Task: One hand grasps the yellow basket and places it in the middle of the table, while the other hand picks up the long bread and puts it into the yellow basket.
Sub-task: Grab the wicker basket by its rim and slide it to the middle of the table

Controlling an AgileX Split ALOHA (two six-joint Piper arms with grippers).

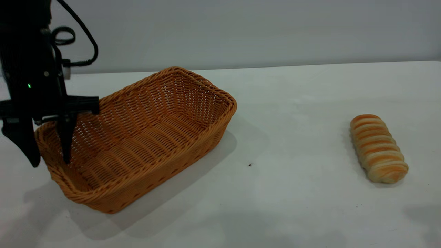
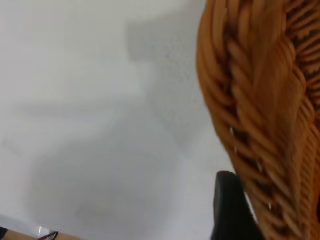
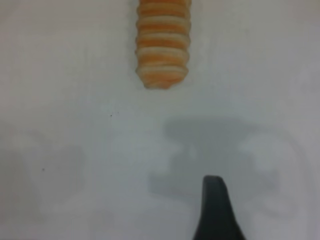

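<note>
The yellow basket sits on the left half of the table, its long axis running diagonally from the near left toward the far middle. It is a woven wicker tray with sloped sides and a braided rim, and nothing lies inside it. Its far corner points toward the back edge of the table; its near left corner is where my left gripper comes down.

My left gripper's two dark fingers are spread and straddle the basket's short end wall: one finger hangs inside the basket, the other stands outside the rim, over the bare table. Whether either finger touches the wicker, I cannot tell. In the left wrist view the braided rim fills one side of the picture, with one dark fingertip just beside the outer wall.

The long bread lies well apart from the basket, on the right half of the table toward the near edge. It rests striped side up, its length running roughly front to back.

My right gripper is out of the exterior view. In the right wrist view a single dark fingertip shows above the bare table, with the end of the bread farther off; this gripper is spread.
</note>
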